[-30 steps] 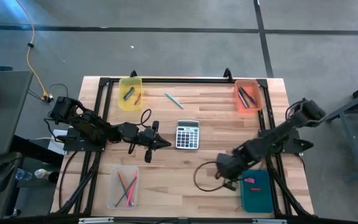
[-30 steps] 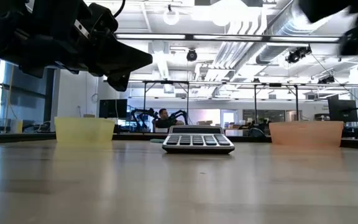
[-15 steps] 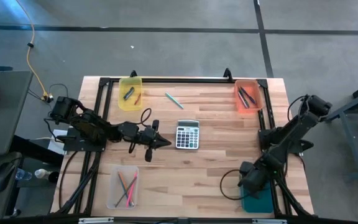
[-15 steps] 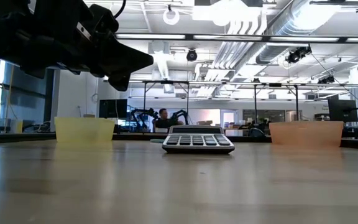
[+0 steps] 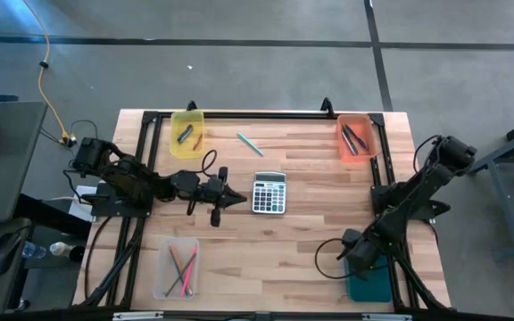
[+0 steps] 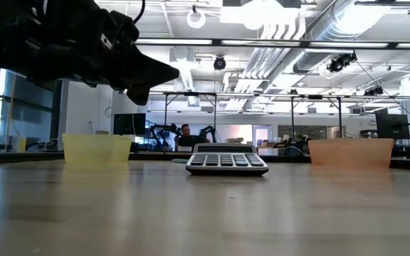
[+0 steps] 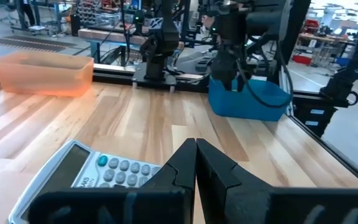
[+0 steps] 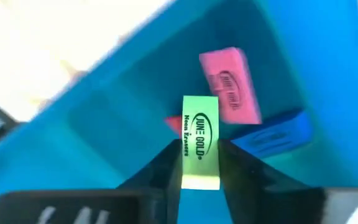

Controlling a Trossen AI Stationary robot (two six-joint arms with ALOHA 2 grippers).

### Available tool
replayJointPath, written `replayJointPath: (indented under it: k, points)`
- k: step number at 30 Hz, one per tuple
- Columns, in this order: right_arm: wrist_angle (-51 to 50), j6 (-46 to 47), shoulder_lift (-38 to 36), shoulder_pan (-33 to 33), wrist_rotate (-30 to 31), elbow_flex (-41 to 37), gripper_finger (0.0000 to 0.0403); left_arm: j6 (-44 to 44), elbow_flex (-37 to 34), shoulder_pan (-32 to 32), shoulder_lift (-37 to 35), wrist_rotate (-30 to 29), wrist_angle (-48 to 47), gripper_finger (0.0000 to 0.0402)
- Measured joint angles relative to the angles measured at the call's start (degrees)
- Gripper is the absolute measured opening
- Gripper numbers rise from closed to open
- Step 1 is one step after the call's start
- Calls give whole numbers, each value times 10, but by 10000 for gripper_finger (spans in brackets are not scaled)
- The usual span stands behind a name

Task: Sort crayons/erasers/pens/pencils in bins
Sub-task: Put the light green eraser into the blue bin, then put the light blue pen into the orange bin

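- Tabletop (image 5: 310, 232): we record a pale wood surface filling the middle of the high view, with a bin near each of its corners.
- Left pincer (image 5: 236, 200): we find it at centre left of the high view, just left of the calculator, fingers pressed together and holding nothing; in the low view it hangs dark in the upper left, off the wood.
- Right pincer (image 5: 355, 252): lower right of the high view, over the teal bin; in the right wrist view its fingers are clamped on a green eraser (image 8: 200, 141).
- Teal bin (image 5: 373, 287): lower right corner, partly hidden by the right arm. We see a pink eraser (image 8: 229, 85), a blue eraser (image 8: 272, 137) and a sliver of red inside it.
- Clear bin (image 5: 161, 278): lower left, holding several bright pencils (image 5: 182, 267).
- Orange bin (image 5: 355, 138): upper right, holding dark pens (image 5: 354, 136).
- Yellow bin (image 5: 186, 134): upper left, with short sticks inside; we cannot tell their kind.
- Calculator (image 5: 269, 193): grey, centre of the tabletop.
- Green pencil (image 5: 249, 144): lying loose on the wood between the yellow bin and the calculator, well apart from both pincers.
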Motion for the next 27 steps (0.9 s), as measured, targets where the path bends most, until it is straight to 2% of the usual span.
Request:
replayJointPath:
  k: [3, 6, 11, 13, 16, 19, 20, 22, 24, 27]
  points:
    - [-13, -2, 0, 2, 0, 28, 113, 0, 0, 1, 0, 0, 2, 0]
    - [-74, -9, 0, 3, 0, 67, 137, -5, 0, 6, -1, 3, 2, 0]
    - [-167, -76, 0, 3, 9, 153, 137, 11, 0, 15, -36, 37, -7, 0]
    - [-203, -110, 0, 0, 52, 193, 124, 23, -7, 15, -63, 41, -11, 0]
    - [-232, -193, 0, -11, 173, 241, 90, 44, -24, 15, -105, 40, -39, 0]
    - [-193, -316, 0, -38, 272, 257, 38, 50, -52, 15, -148, 36, -49, 0]
    - [-165, -363, 0, -52, 290, 255, 19, 50, -65, 15, -164, 34, -50, 0]
    - [-87, -455, 0, -87, 311, 239, 8, 52, -86, 16, -192, 32, -49, 0]
    - [23, -549, 0, -133, 311, 214, 14, 54, -106, 20, -218, 32, -50, 0]
    - [204, -676, 0, -209, 254, 164, 5, 51, -127, 28, -251, 28, -49, 0]
